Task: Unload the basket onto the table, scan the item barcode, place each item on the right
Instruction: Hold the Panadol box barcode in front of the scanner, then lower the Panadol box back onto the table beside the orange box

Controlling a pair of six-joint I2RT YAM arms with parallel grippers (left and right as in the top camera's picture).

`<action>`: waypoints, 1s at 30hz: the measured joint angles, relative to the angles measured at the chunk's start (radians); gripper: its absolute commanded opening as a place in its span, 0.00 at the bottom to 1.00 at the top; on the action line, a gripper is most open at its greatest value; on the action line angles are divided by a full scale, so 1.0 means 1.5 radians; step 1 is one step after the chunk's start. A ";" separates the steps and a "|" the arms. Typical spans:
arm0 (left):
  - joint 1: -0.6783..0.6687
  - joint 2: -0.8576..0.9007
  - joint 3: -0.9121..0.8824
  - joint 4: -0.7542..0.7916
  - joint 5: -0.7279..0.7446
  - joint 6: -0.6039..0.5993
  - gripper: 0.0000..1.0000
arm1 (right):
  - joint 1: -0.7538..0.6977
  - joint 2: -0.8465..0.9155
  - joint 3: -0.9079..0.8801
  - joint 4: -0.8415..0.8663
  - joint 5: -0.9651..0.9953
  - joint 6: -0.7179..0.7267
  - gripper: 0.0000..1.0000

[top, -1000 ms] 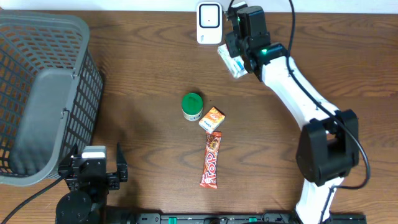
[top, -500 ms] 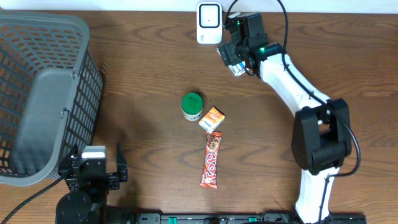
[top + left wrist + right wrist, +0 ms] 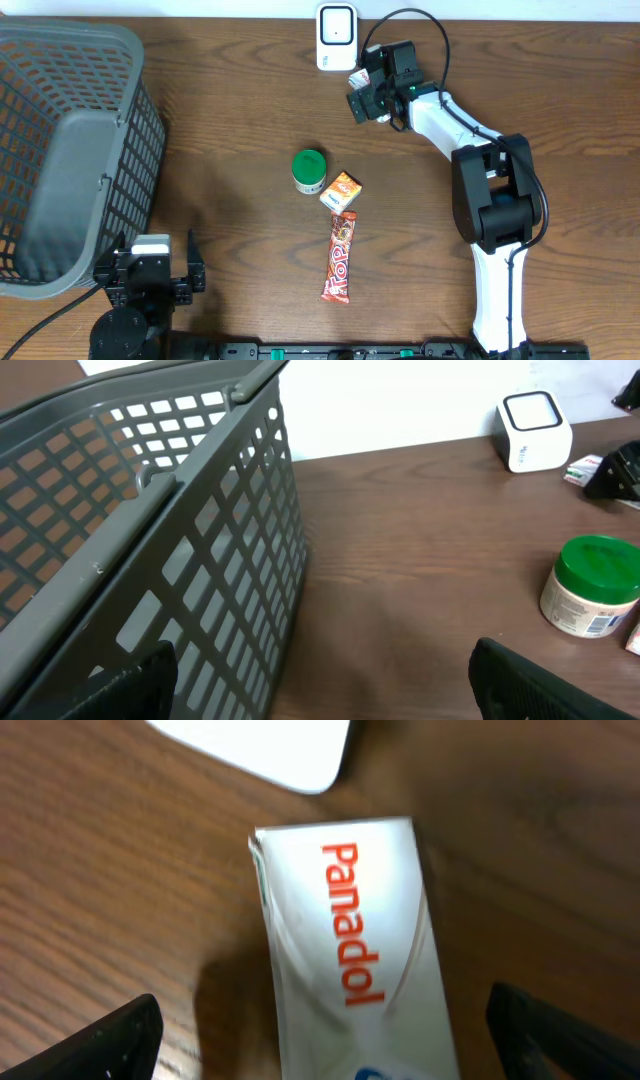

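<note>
Panadol box [image 3: 350, 950] lies just beside the scanner [image 3: 270, 745], the right gripper [image 3: 335, 1035] wide open over it, holding nothing. Picking step, I think; next its barcode must face the scanner.

The Panadol box [image 3: 350, 960] is a small white carton with red lettering along its upper face and a trace of blue at one end. It lies flat on the brown tabletop [image 3: 250, 120], far and right of centre. It sits just right of the white scanner [image 3: 336, 35], which stands at the far edge.
</note>
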 measured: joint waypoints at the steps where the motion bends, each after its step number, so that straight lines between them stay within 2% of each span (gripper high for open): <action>1: 0.000 0.000 0.000 0.000 0.000 0.000 0.92 | 0.000 0.002 0.000 0.007 -0.001 0.000 0.89; 7: 0.000 0.000 0.000 0.000 0.000 0.000 0.92 | 0.000 0.028 0.005 0.020 -0.008 0.008 0.78; 10: 0.000 0.000 0.000 0.000 0.000 0.000 0.92 | 0.000 0.029 0.007 0.019 -0.009 0.008 0.64; 16: 0.000 0.000 0.000 0.000 0.000 0.000 0.92 | 0.000 0.029 0.011 0.002 -0.007 0.010 0.47; 20: 0.000 0.000 0.000 0.000 0.000 0.000 0.92 | 0.000 0.027 0.026 -0.047 -0.007 0.016 0.33; 25: 0.000 0.000 0.000 0.001 0.000 0.000 0.92 | 0.001 0.005 0.032 -0.163 -0.008 0.054 0.25; 30: 0.000 0.000 0.000 0.000 0.000 0.000 0.92 | 0.001 -0.019 0.030 -0.270 -0.092 0.095 0.25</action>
